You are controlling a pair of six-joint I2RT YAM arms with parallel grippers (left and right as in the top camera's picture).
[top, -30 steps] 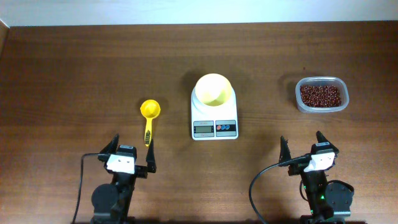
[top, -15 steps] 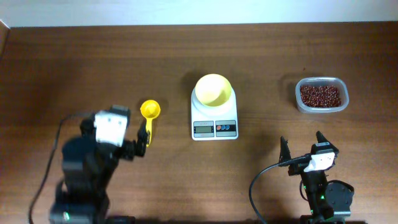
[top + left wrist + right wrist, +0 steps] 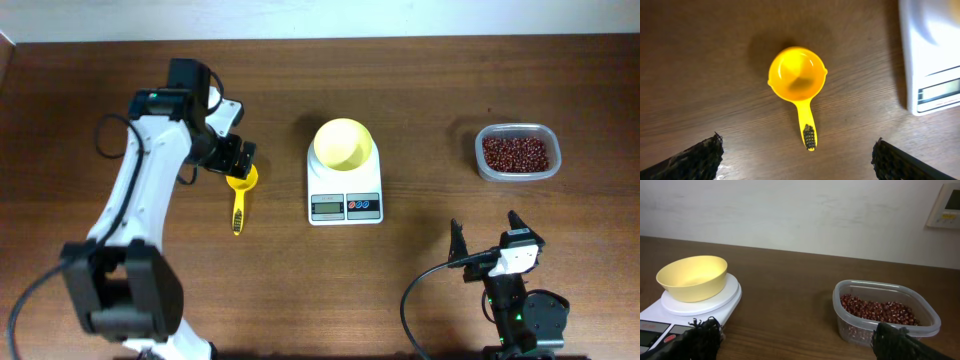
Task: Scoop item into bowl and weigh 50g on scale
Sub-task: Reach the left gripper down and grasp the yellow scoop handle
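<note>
The dark red-brown beans [image 3: 515, 153] fill a clear tub [image 3: 517, 127] at the right; they also show in the right wrist view [image 3: 879, 310]. The pale yellow bowl [image 3: 343, 143] stands empty on the white scale [image 3: 345, 206], also in the right wrist view as bowl [image 3: 692, 277] and scale [image 3: 655, 325]. A yellow scoop [image 3: 238, 208] lies left of the scale, empty in the left wrist view [image 3: 797, 74]. My left gripper [image 3: 232, 160] is open above the scoop's cup, apart from it [image 3: 797, 160]. My right gripper [image 3: 487, 236] is open and empty at the front right [image 3: 795, 342].
The scale's edge and display show at the right of the left wrist view [image 3: 932, 65]. The brown table [image 3: 430, 80] ends at a pale wall behind. Cables loop beside both arm bases at the front edge.
My left arm has swung up from its rest pose at the front left and out over the scoop. The right arm, scoop, bowl and tub have not moved.
</note>
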